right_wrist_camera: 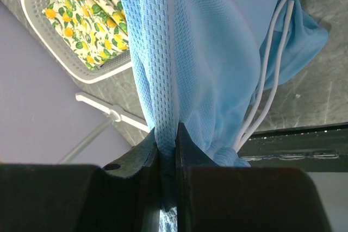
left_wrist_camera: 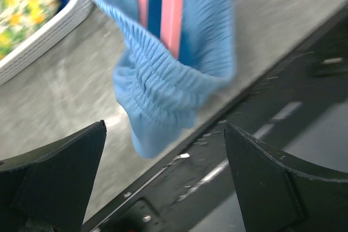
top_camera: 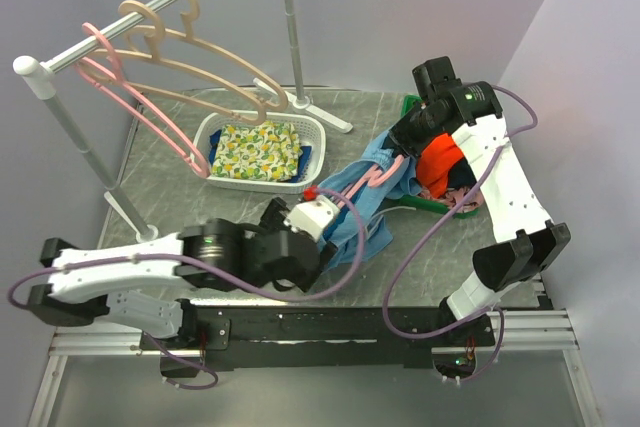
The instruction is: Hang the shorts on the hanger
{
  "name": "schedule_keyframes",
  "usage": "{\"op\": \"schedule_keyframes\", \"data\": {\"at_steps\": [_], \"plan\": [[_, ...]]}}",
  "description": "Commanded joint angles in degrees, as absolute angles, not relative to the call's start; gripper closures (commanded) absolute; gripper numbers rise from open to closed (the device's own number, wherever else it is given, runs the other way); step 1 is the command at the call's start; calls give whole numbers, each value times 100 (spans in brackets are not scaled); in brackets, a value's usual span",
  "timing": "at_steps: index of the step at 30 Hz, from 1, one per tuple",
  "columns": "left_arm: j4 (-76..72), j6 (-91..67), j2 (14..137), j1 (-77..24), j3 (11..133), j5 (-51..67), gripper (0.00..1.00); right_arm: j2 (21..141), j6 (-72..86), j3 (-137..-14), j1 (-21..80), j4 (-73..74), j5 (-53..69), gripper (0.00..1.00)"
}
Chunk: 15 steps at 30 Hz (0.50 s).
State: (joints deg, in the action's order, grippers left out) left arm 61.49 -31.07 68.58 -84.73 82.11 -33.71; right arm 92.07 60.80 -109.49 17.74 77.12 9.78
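The light blue shorts (top_camera: 352,209) hang in a bunch over the table's middle, draped around the pink hanger (top_camera: 371,176). My right gripper (top_camera: 397,150) holds them up, and its jaws (right_wrist_camera: 167,140) are shut on a fold of the mesh fabric, with the white drawstring (right_wrist_camera: 270,80) dangling beside it. My left gripper (top_camera: 325,222) hovers just left of the shorts. In its wrist view the left gripper (left_wrist_camera: 164,130) stands wide open. The gathered waistband (left_wrist_camera: 163,82) and two pink hanger bars (left_wrist_camera: 173,9) sit beyond its fingers (left_wrist_camera: 60,172), untouched.
A white basket (top_camera: 214,131) with lemon-print cloth (top_camera: 258,151) stands at back left. Behind it, a clothes rack (top_camera: 60,59) carries beige hangers (top_camera: 200,59) and another pink hanger (top_camera: 140,107). An orange garment (top_camera: 440,162) lies at right. The table's front edge (left_wrist_camera: 255,88) is near the shorts.
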Motion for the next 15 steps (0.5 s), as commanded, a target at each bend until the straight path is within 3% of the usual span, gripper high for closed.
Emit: {"op": "schedule_keyframes", "data": {"at_steps": [1,6,7,9,10,13,15], "plan": [[6943,-3717,7294,-8613,8420,-4605,9,8974,6170,-11039,1740,7541,1283,100],[6610,-3657,7374,-8631,8306,-5175,24,8903,6179,-11004,1740,7550,1283,100],[6461,-3500,7339,-8631,8193,-5246,33,8869,6170,-10978,1749,7541,1292,100],[5814,-3201,7217,-8631,8051,-5282,39,8833,6179,-10960,1740,7532,1283,100],[5592,-2886,7181,-8631,7946,-5282,50,8772,6205,-10916,1758,7515,1292,100],[4897,-2393,7102,-8622,7823,-5142,63,8605,6275,-10662,1810,7348,1353,100],[4529,-2189,7110,-8622,7787,-5081,63,8517,6328,-10504,1854,7243,1380,100]]}}
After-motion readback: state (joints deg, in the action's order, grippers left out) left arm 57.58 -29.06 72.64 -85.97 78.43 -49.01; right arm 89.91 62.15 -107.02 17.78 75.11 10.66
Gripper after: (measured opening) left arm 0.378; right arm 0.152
